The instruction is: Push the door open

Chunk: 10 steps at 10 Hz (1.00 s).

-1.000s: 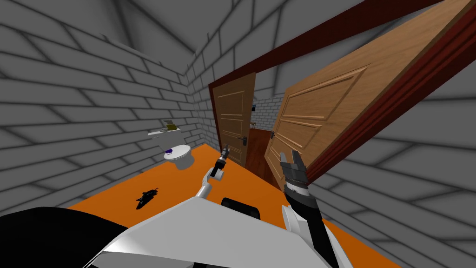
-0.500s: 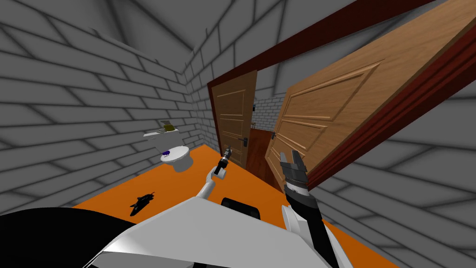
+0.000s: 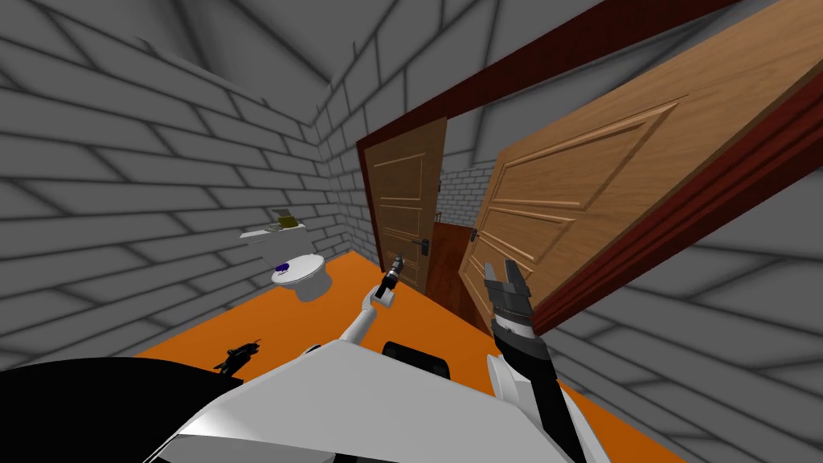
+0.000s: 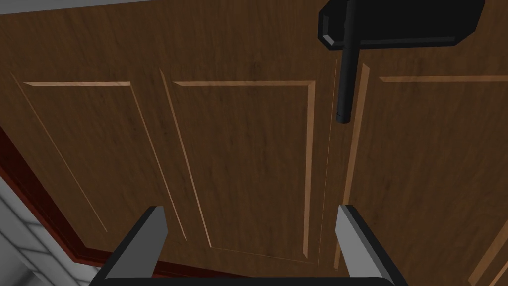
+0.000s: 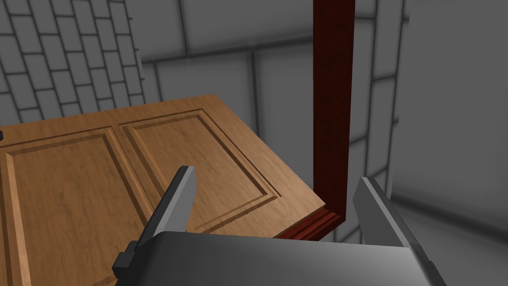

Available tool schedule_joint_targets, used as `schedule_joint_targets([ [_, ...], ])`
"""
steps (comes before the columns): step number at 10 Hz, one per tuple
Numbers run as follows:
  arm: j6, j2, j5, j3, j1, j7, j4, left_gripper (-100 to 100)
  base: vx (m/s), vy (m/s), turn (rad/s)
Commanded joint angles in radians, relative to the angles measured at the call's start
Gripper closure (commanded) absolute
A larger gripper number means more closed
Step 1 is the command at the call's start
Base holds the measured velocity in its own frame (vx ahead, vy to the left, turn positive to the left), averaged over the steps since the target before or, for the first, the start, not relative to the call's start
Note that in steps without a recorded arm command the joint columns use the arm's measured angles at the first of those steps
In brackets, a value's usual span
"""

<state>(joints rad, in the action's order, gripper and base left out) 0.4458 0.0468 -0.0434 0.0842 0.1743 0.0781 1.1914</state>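
Note:
A double wooden door sits in a dark red frame [image 3: 562, 48]. Its left leaf [image 3: 406, 201] carries a black lever handle [image 3: 418, 243]; its right leaf [image 3: 562, 201] stands swung at an angle. My left gripper [image 3: 394, 269] is stretched out to the left leaf, just below the handle, and is open. In the left wrist view the brown panel [image 4: 238, 149] is close ahead of my left gripper [image 4: 248, 233], with the handle [image 4: 347, 64] beyond its fingers. My right gripper [image 3: 506, 277] is raised and open beside the right leaf [image 5: 124, 169], near the frame [image 5: 332, 114].
A white toilet [image 3: 301, 273] stands against the grey brick wall on the left, with a small shelf [image 3: 273, 229] above it. A small black object [image 3: 237, 356] lies on the orange floor [image 3: 265, 321]. Between the leaves a gap [image 3: 450, 241] shows more brick wall.
My head view has shifted slightly, so the toilet and floor object slid left. My left arm has reached a little further toward the left leaf. The right arm is still.

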Motion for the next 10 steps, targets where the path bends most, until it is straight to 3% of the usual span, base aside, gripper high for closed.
schedule_joint_targets([
  [1,0.006,-0.005,0.0,0.002,0.014,-0.002,-0.034,-100,0.06,0.042,-0.011],
  [6,0.002,-0.024,0.006,0.022,0.112,-0.001,-0.186,-100,0.089,0.047,-0.019],
  [7,0.002,-0.024,0.006,0.022,0.112,-0.001,-0.194,-100,0.065,0.038,-0.009],
  [10,0.0,-0.038,0.009,0.032,0.163,0.0,-0.277,-100,0.053,0.037,-0.016],
])
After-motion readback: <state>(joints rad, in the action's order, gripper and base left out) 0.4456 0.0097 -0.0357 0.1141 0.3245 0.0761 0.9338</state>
